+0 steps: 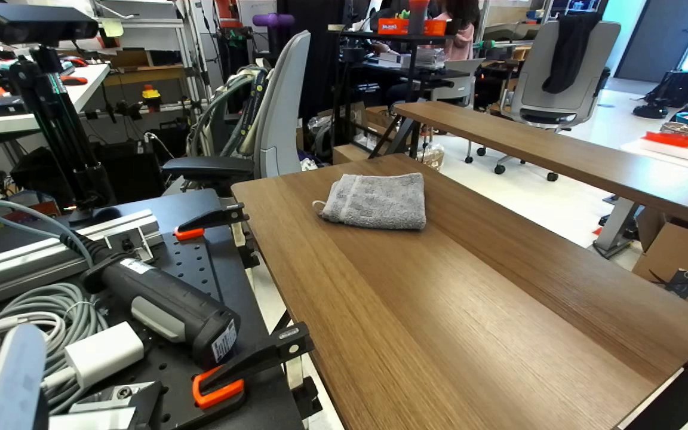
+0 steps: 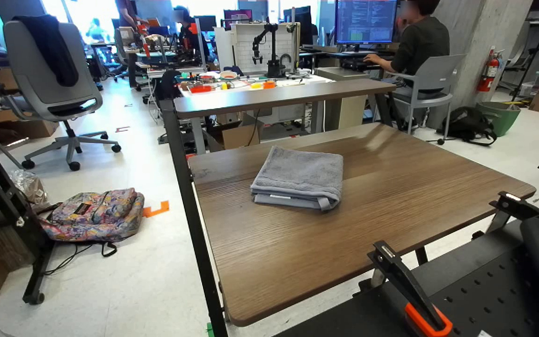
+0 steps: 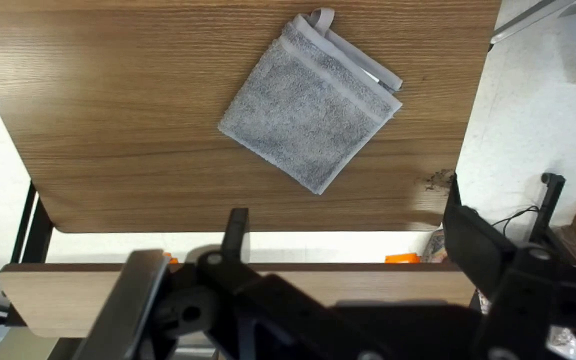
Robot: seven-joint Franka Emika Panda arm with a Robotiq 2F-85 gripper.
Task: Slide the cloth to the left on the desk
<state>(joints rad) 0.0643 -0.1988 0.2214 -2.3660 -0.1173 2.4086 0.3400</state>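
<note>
The grey folded cloth point(image 3: 310, 107) lies flat on the brown wood-grain desk point(image 3: 118, 150) in the wrist view. A small loop sticks out from one of its corners. In both exterior views the cloth point(image 1: 377, 201) point(image 2: 300, 175) rests near one end of the desk point(image 1: 439, 310) point(image 2: 367, 201), apart from the edges. My gripper point(image 3: 346, 196) shows only in the wrist view, with its two fingers wide apart and nothing between them. It is above the desk and does not touch the cloth. Both exterior views leave the gripper out of sight.
A raised wooden shelf point(image 1: 559, 149) point(image 2: 288, 97) runs along one long side of the desk. A black perforated mount table point(image 1: 200, 263) with orange-handled clamps point(image 1: 218, 391) and a black handheld tool point(image 1: 165, 304) borders the opposite side. A dark post point(image 2: 185, 187) stands at the desk's end.
</note>
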